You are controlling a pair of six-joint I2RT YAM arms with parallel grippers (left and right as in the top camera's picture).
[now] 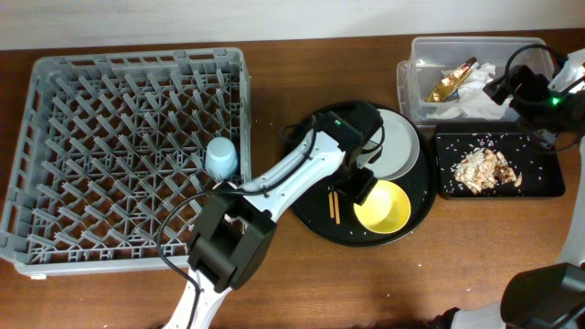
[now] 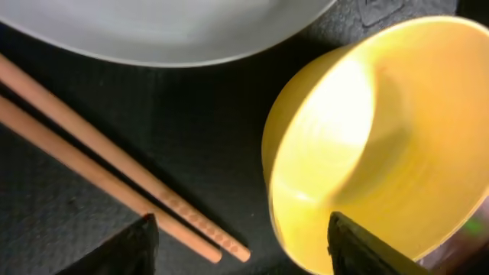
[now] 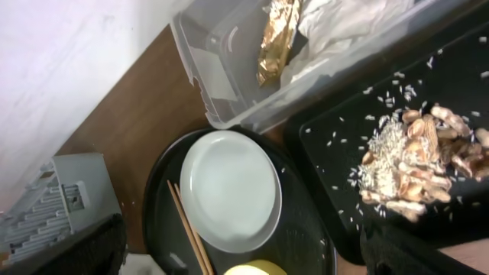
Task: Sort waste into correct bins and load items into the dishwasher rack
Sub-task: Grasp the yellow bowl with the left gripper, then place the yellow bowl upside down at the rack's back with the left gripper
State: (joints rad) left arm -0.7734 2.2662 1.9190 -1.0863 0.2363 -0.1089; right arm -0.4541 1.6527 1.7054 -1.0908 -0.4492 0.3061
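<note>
The yellow bowl (image 1: 384,207) (image 2: 382,130), the grey-white plate (image 1: 399,146) (image 3: 229,187) and the chopsticks (image 1: 334,205) (image 2: 99,168) lie on the round black tray (image 1: 315,224). My left gripper (image 1: 359,185) (image 2: 241,246) is open and low, with one finger inside the bowl, one outside, and the chopstick tips between. The light-blue cup (image 1: 221,157) stands in the grey rack (image 1: 55,155). The clear tub (image 1: 416,91) (image 3: 221,84) holds the gold wrapper (image 1: 452,80) (image 3: 276,34) and napkins (image 1: 480,96). Food scraps (image 1: 484,169) (image 3: 416,156) lie in the shallow black tray (image 1: 539,187). My right gripper (image 1: 505,89) (image 3: 244,256) is open and empty, high above the tub. The pinkish cup is out of view.
The rack fills the table's left half, close to the round tray. The shallow tray sits in front of the tub at the back right. Pale crumbs are scattered on the shallow tray (image 3: 336,137) and the table near it. My left arm (image 1: 274,178) lies across the rack's right edge.
</note>
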